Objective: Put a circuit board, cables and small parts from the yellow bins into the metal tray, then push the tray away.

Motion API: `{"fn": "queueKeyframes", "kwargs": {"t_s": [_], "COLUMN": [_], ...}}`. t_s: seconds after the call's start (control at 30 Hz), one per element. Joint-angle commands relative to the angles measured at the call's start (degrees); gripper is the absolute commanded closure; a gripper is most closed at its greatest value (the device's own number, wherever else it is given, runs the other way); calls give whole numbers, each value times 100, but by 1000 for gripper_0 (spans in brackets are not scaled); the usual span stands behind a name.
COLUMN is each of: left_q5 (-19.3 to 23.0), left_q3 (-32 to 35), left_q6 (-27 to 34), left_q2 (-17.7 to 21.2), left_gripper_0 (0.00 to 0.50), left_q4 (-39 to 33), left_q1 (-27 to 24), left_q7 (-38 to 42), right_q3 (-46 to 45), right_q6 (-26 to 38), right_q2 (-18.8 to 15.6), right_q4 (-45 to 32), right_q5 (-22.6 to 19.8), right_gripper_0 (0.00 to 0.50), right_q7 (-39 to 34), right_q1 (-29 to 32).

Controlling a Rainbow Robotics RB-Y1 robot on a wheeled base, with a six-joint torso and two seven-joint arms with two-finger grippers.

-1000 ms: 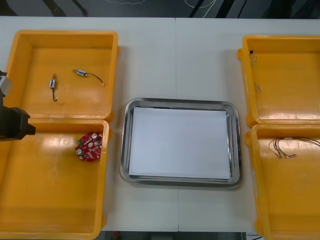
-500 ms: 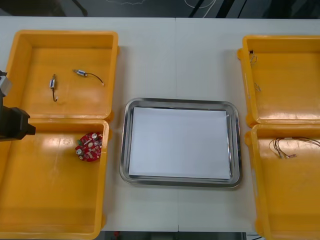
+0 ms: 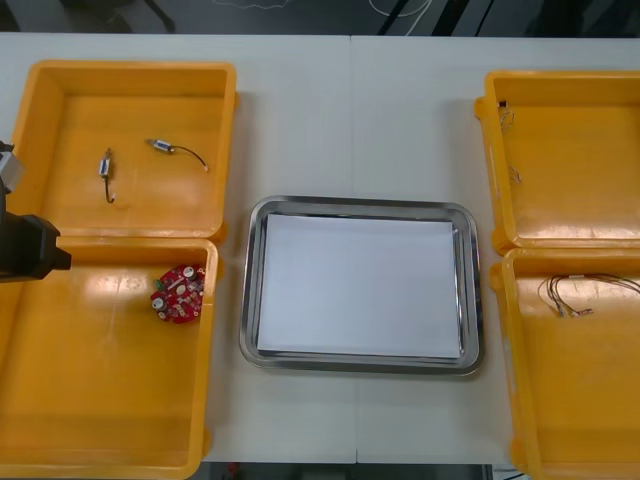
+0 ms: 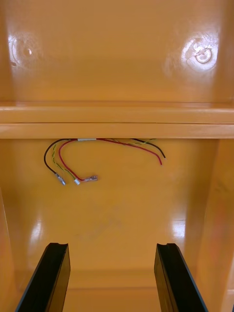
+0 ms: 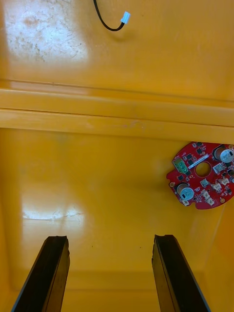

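Left gripper [image 5: 110, 240]: jaws wide, empty, over a yellow bin [image 5: 97, 185]; circuit board [image 5: 202, 174] beyond.
Right gripper [image 4: 111, 247]: jaws wide; cables [image 4: 73, 168], maybe red and yellow, ahead.

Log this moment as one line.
left gripper open, near circuit board; right gripper open, near cables; metal tray white inside; nothing held

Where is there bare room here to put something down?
The metal tray is bare inside; so is the table beyond it, between the far left bin and far right bin. The near left bin is free except the circuit board at its far right corner. Cables occupy the near right bin by its far wall.
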Motion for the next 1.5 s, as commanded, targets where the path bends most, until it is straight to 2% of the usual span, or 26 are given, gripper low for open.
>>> {"fn": "queueKeyframes", "kwargs": {"t_s": [0.03,1.5], "left_q5": [35,35], "left_q3": [167,167], "left_q6": [37,37], "left_q2": [243,243], "left_gripper_0": [0,0], "left_q4": [-161,-161], "left_q1": [-103,-103], "left_q7": [-446,-446], "right_q3": [-201,-201], "right_q6": [-35,-35], "right_q2": [-63,-63], "right_q4": [-36,-36], "right_q5": [-51,-51], "right_gripper_0": [0,0], "right_q7": [35,35], "right_q1": [70,70]}}
